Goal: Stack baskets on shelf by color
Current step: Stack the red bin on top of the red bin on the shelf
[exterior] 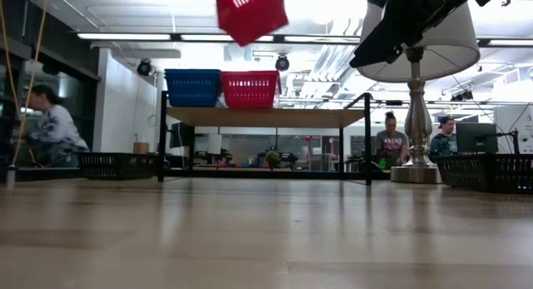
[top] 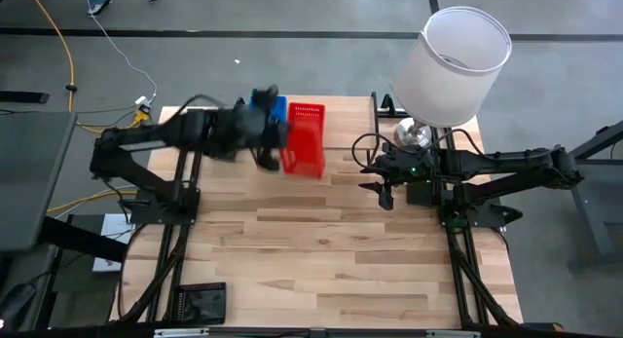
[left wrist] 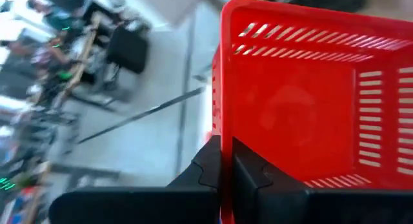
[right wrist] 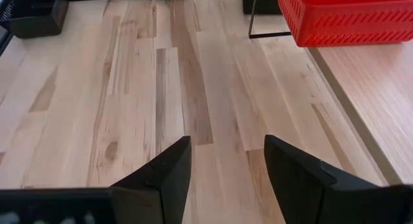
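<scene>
High view showed the left gripper [top: 270, 143] clenched on the rim of a red perforated plastic basket [top: 304, 148], held aloft beside the wood-topped shelf [top: 343, 124], while the right gripper [top: 382, 187] waited, fingers spread, over the table [top: 321, 250].

Reds, blue, black over pale wood.
Red basket [left wrist: 310, 95] w/ slotted mesh sides held aloft; blue basket [exterior: 192, 87] & red basket on shelf [exterior: 249, 88]; shelf [exterior: 265, 117] light wood, black legs; black basket [exterior: 117, 165]; lampshade [top: 454, 63] white.
</scene>
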Motion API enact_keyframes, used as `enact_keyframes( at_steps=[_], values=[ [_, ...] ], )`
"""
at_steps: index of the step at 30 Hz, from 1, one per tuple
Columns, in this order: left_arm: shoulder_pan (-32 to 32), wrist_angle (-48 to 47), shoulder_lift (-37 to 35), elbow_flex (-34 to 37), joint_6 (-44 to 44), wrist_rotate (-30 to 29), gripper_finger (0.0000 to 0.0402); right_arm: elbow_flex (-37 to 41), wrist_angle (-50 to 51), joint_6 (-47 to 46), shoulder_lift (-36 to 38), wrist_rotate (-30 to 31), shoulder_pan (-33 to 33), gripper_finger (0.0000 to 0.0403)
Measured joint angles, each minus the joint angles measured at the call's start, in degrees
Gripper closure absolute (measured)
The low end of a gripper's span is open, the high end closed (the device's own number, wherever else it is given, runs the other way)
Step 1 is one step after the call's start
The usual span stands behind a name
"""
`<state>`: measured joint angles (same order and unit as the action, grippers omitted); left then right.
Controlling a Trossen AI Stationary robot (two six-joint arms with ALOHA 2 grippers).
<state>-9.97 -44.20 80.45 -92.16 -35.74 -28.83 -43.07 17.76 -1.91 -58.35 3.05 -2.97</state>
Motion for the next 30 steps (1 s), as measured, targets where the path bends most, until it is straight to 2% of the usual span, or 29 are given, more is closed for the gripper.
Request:
enact_keyframes(
  at_steps=[6, 13, 19, 30],
  values=[
    [-8.7, -8.6, 9.0, -13.1, -6.3, 1.0, 0.0401, 0.0, 0.0, 0.0, 0.0, 0.0, 0.0, 0.0219],
    [-12.7, -14.4, 18.4, -23.4, -12.5, 2.9, 0.0401, 0.0, 0.0, -0.6, 0.0, 0.2, 0.0, 0.0219],
    [-14.5, -14.8, 21.8, -26.1, -14.6, 2.9, 0.0401, 0.0, 0.0, -0.8, 0.0, 0.2, 0.0, 0.0219],
    [-15.2, -18.9, 21.9, -26.4, -15.9, 5.1, 0.0401, 0.0, 0.0, -0.7, 0.0, 0.2, 0.0, 0.0219]
  ],
)
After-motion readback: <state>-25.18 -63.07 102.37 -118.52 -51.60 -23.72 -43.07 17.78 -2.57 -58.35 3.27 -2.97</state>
